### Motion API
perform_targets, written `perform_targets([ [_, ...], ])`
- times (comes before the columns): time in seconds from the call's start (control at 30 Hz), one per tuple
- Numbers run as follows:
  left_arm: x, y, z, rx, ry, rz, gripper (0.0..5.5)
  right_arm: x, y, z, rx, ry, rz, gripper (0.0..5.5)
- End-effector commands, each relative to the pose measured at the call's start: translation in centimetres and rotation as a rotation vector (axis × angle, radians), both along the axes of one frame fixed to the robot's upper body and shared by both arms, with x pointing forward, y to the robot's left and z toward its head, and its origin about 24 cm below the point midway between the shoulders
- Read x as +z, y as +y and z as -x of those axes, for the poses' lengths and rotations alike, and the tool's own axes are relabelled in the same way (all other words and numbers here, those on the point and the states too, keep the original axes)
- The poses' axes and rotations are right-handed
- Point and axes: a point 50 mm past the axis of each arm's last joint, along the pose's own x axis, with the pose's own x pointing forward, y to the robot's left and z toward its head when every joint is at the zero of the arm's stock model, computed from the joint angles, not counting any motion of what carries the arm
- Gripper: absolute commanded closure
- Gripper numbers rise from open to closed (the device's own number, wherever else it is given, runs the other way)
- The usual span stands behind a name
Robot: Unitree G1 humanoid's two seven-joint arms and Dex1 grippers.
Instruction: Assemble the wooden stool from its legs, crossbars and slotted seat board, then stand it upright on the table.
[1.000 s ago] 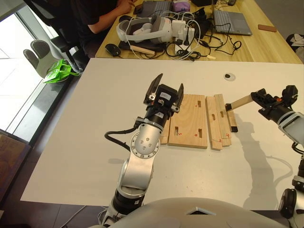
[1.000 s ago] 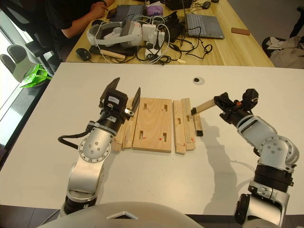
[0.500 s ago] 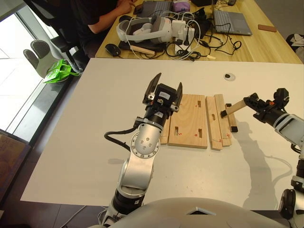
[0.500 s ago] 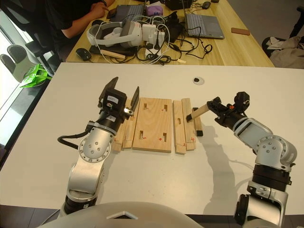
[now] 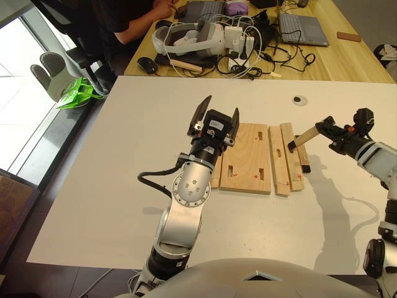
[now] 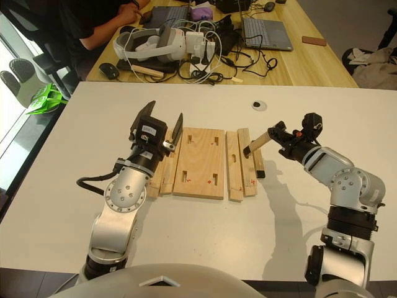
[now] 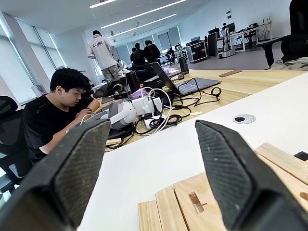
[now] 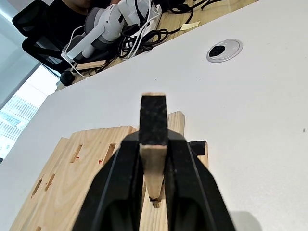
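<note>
A white headset (image 5: 186,36), tangled cables (image 5: 273,54), a laptop (image 5: 302,28) and a mouse (image 5: 147,63) lie on the far wooden desk (image 5: 347,62).

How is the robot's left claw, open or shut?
Open. The left gripper has its two fingers wide apart, holding nothing.

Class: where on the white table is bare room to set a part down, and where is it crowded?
Bare: the table left of the left gripper, and the near strip before the seat board. Crowded: the crossbars below the held leg.
</note>
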Motion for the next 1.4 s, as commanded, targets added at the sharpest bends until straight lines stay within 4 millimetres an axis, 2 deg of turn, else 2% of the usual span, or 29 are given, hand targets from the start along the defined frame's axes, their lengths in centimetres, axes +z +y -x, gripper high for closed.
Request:
perform_targets([
  [0.03, 0.1, -0.3, 0.0, 0.014, 0.007, 0.019, 2.25, 0.3, -0.2, -0.3, 0.031, 0.021, 0.055, 5.11],
  [0.23, 0.0, -0.3, 0.1, 0.037, 0.003, 0.025, 2.25, 1.0, -0.4, -0.9, 0.022, 0.01, 0.183, 5.11],
  [0.4, 0.1, -0.4, -0.1, 0.041, -0.002, 0.027, 2.25, 1.5, 0.4, -1.3, -0.057, 0.015, 0.264, 5.11],
  [0.57, 0.3, 0.0, -0.5, 0.04, -0.01, 0.019, 2.25, 1.0, 1.2, -1.1, -0.081, 0.026, 0.361, 5.11],
  [0.8, 1.3, 1.9, -1.0, -0.003, -0.019, -0.027, 2.25, -0.6, 1.5, 1.0, -0.093, 0.074, 0.462, 5.11],
  [0.9, 1.5, 1.9, -1.1, -0.027, -0.012, -0.04, 2.25, -0.9, 1.3, 1.5, -0.105, 0.095, 0.493, 5.11],
  [1.17, 1.8, 2.1, -1.1, -0.067, 0.0, -0.057, 2.25, -2.8, -1.0, 5.0, -0.188, 0.123, 0.549, 5.11],
  [1.27, 1.8, 2.2, -1.2, -0.068, 0.0, -0.063, 2.25, -3.1, -1.3, 5.2, -0.198, 0.118, 0.558, 5.11],
  [1.4, 1.9, 2.1, -1.3, -0.064, -0.003, -0.063, 2.25, -2.5, -1.1, 4.2, -0.163, 0.063, 0.57, 5.11],
])
